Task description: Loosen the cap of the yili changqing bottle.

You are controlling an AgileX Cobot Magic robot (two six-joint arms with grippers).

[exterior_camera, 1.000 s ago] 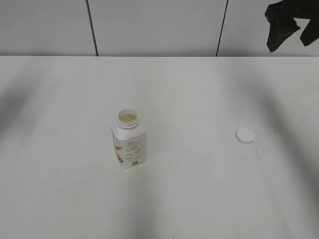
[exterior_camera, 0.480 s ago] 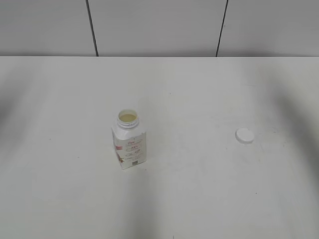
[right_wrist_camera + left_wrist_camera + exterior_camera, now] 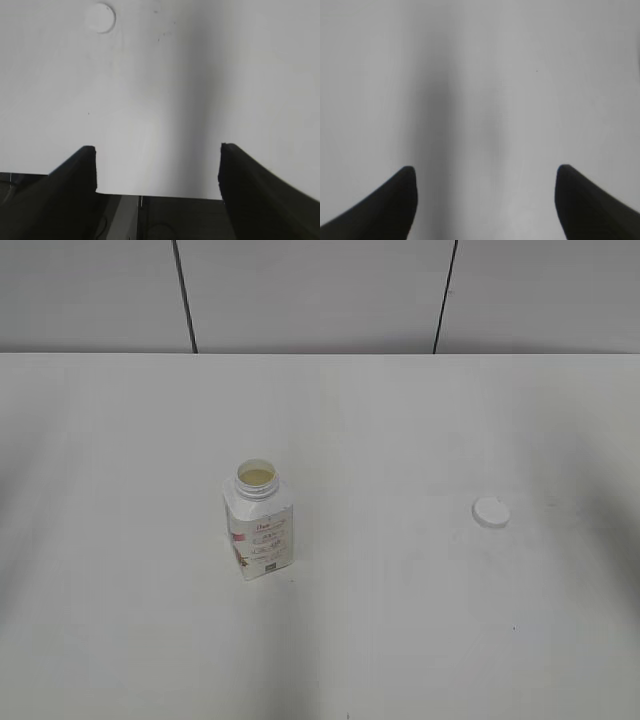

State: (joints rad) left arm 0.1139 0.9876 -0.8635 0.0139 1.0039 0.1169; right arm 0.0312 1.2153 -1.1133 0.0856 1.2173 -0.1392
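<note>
Exterior view: the yili changqing bottle [image 3: 259, 523] stands upright at centre-left of the frame, long axis vertical, neck open with pale liquid visible inside. The cap [image 3: 491, 512] lies flat on the white table [image 3: 400, 640] at centre-right, well apart from the bottle; judged from this, the cap is already off and the loosening is done. No arm appears in this view.

Right wrist view: the right gripper [image 3: 157, 167] has its 2 jaws spread wide with nothing between them, poised over the table's near edge; the cap [image 3: 100, 18] sits at upper left of the frame, ahead of the jaws and left of their centreline.

Left wrist view: the left gripper [image 3: 485, 192] likewise has its 2 jaws wide apart and empty, over bare table; neither bottle nor cap is visible.

Should any move on the cap follow, the right arm seems the nearer.
</note>
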